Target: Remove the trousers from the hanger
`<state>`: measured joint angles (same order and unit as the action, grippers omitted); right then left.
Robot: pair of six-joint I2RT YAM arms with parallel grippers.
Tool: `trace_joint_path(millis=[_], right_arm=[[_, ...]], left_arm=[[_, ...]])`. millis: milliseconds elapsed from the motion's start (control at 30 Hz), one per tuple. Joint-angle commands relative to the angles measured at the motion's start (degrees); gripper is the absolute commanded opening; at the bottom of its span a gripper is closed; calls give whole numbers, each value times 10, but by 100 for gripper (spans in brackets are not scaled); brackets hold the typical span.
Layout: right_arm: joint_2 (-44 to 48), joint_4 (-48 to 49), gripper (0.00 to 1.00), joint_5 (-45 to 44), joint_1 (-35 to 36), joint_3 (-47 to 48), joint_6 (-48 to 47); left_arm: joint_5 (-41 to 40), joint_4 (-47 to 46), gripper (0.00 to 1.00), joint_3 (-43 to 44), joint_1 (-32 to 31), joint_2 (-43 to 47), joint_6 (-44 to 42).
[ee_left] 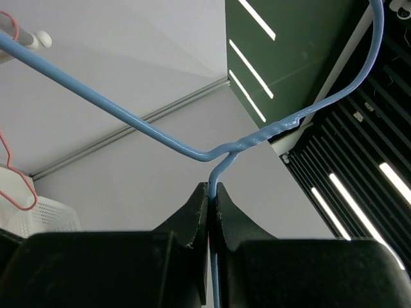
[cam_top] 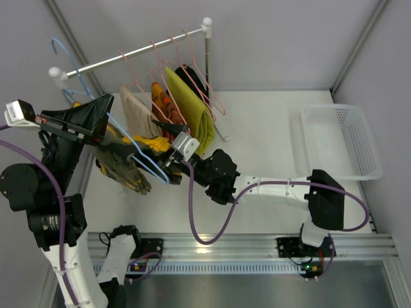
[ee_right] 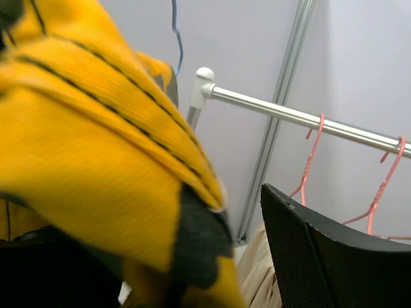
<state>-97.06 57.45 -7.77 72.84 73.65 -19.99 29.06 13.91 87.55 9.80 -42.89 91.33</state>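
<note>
White desk (cam_top: 270, 128), silver clothes rail (cam_top: 135, 54) at the back carrying pink wire hangers and other garments. Not touching those.

Folded camouflage trousers (cam_top: 125, 163), olive-dark with yellow-orange patches, are hanging over the lower wire of the thin light-blue wire hanger (cam_top: 131, 142), off the rail, above the desk's left side.

Left hand (ee_left: 210, 192) is clenching the hanger wire just below the twisted neck, so I'm treating it as the anchor.

Right hand (cam_top: 170, 157) is at the yellow end of the trousers. Wrist view shows cloth draping over one side and the black finger (ee_right: 321, 250) standing clear of it, so I'm reading it as released, not gripping yet.

Plan: closing on a thick fold, not wire. Then pulling sideways along the bar, away from the left hand, keeping the hanger level. Main risk is cloth snagging on the bend.
</note>
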Motion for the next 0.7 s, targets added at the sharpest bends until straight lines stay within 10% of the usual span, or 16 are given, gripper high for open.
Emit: trace_joint_path(millis=[0, 433, 667], right_arm=[[0, 85, 75, 2, -5, 48, -9], [6, 87, 98, -33, -5, 29, -13], [7, 86, 75, -17, -6, 32, -31]], left_arm=[[-9, -43, 0, -3, 0, 10, -8], [-7, -54, 0, -4, -1, 8, -11], [0, -42, 0, -8, 0, 11, -28]])
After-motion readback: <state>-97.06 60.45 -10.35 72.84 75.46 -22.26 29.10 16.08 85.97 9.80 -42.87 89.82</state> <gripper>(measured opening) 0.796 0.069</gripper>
